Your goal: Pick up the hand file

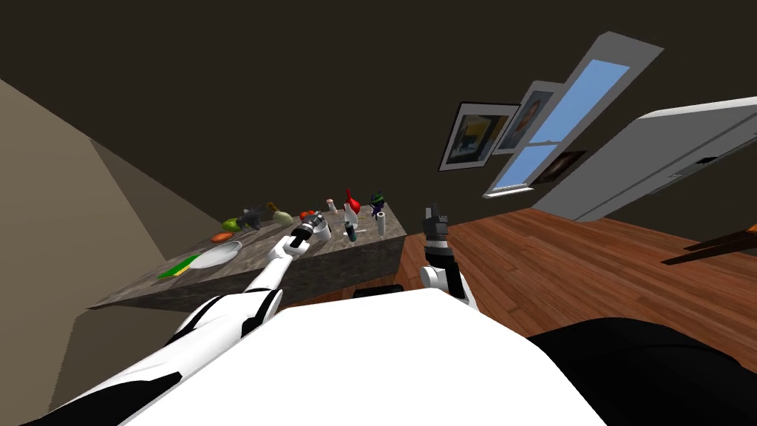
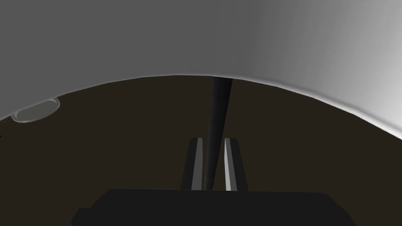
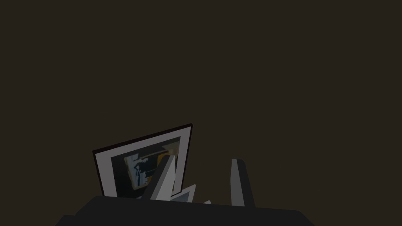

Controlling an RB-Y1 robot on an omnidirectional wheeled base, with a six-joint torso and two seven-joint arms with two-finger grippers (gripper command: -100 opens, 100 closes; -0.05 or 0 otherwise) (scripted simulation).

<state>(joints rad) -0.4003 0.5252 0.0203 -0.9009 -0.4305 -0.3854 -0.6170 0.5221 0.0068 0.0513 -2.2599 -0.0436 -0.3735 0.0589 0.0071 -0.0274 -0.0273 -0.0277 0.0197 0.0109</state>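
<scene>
Left gripper (image 2: 214, 142) clamped on a thin, black, tapering hand file (image 2: 218, 110).

Two thin light grey fingers (image 2: 228, 164) rise close together from the dark, box-like gripper body and press the file's narrow end from both sides. The file widens as it runs away from them and meets the bright rim of a broad, pale grey curved surface (image 2: 196, 39). A small, flat grey oval with a light edge (image 2: 36, 110) sits at that rim, well off to one side. Behind is plain dark brown.
</scene>
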